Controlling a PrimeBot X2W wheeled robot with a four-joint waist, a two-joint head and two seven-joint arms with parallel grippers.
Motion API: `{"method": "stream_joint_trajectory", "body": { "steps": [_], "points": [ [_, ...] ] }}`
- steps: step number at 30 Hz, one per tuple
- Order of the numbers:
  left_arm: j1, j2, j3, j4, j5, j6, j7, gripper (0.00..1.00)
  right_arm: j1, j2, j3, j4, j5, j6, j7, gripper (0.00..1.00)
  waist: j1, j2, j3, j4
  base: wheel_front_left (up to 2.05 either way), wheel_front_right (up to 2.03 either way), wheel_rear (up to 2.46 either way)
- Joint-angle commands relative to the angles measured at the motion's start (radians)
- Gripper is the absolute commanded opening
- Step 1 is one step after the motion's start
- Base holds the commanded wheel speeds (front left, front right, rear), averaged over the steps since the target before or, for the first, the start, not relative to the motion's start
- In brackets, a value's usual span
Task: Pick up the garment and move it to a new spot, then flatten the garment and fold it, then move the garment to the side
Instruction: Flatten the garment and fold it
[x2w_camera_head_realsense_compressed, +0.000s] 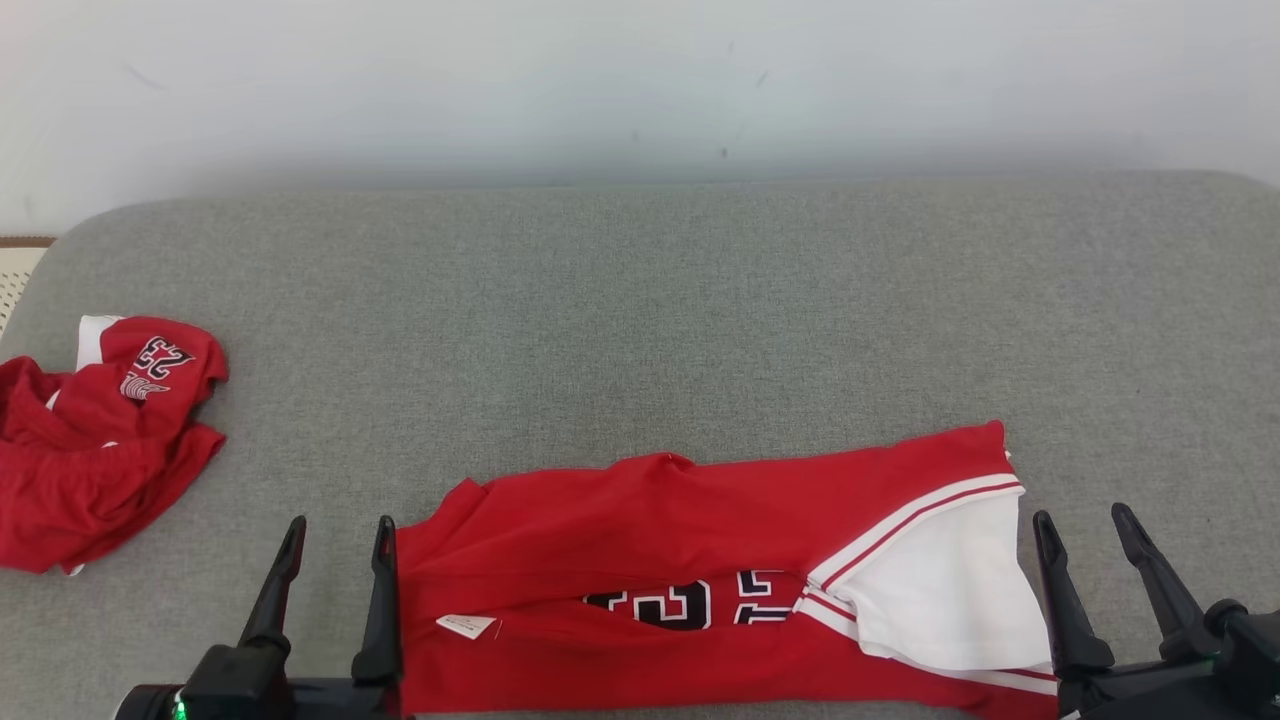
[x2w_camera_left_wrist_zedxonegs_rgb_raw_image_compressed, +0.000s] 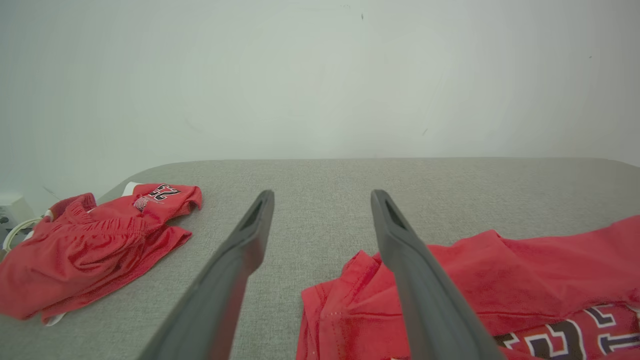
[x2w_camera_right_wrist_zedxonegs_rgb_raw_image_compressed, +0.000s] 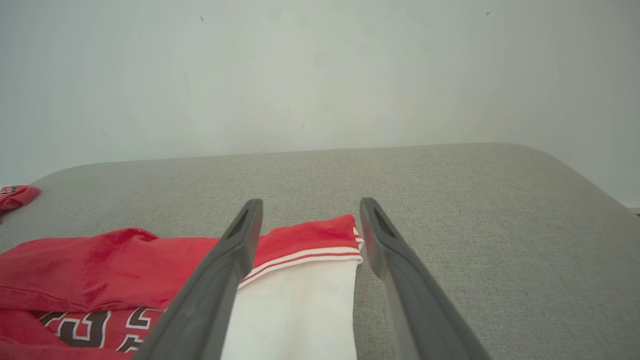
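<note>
Red fabric jersey with a white side panel and dark number print (x2w_camera_head_realsense_compressed: 650, 540) lies on the grey fabric-covered worktop (x2w_camera_head_realsense_compressed: 640, 300), at the near edge, centre to right. It is folded into a long strip running left to right. The white panel (x2w_camera_head_realsense_compressed: 950, 590) is at its right end and a small white tag (x2w_camera_head_realsense_compressed: 466, 626) near its left end.

Left end effector (x2w_camera_head_realsense_compressed: 341, 522) sits at the jersey's left end with fingers wide apart, gripping nothing. Its inner finger is right at the fabric edge; contact can't be confirmed. In the left wrist view that finger (x2w_camera_left_wrist_zedxonegs_rgb_raw_image_compressed: 425, 280) overlaps the jersey's corner.

Right end effector (x2w_camera_head_realsense_compressed: 1081, 512) is just beside the white end, also fully spread and empty. In the right wrist view one finger (x2w_camera_right_wrist_zedxonegs_rgb_raw_image_compressed: 210, 290) crosses the white panel and the other is over bare worktop.

A second red garment, crumpled, with a number print (x2w_camera_head_realsense_compressed: 100, 440), lies at the far left, well apart from the jersey. A pale wall (x2w_camera_head_realsense_compressed: 640, 80) stands behind.
</note>
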Motion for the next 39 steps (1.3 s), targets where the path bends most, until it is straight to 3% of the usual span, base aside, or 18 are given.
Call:
{"method": "stream_joint_trajectory", "body": {
  "steps": [1, 22, 28, 39],
  "points": [
    [-0.006, 0.001, 0.008, 0.012, -0.007, -0.010, -0.006, 1.00, 0.011, 0.006, -0.002, 0.000, -0.003, 0.000, 0.004, 1.00, 0.0001, 0.0000, -0.006, 0.001, 0.00, 0.00, 0.00],
    [-0.023, -0.054, 0.043, 0.067, 0.051, -0.083, -0.014, 1.00, -0.006, -0.003, -0.001, 0.036, 0.006, 0.000, 0.040, 1.00, 0.0001, 0.0000, 0.007, 0.026, 0.00, 0.00, 0.00],
    [-0.037, -0.074, 0.039, 0.071, 0.066, -0.099, -0.012, 1.00, -0.028, -0.033, -0.001, 0.160, 0.039, 0.000, 0.048, 1.00, 0.0001, 0.0000, 0.031, 0.048, 0.00, 0.00, 0.00],
    [-0.064, -0.108, 0.047, 0.090, 0.092, -0.130, -0.012, 1.00, -0.151, -0.072, 0.087, 0.436, 0.120, 0.000, 0.043, 1.00, 0.0001, 0.0000, 0.071, 0.069, 0.00, 0.00, 0.00]
  ]
}}
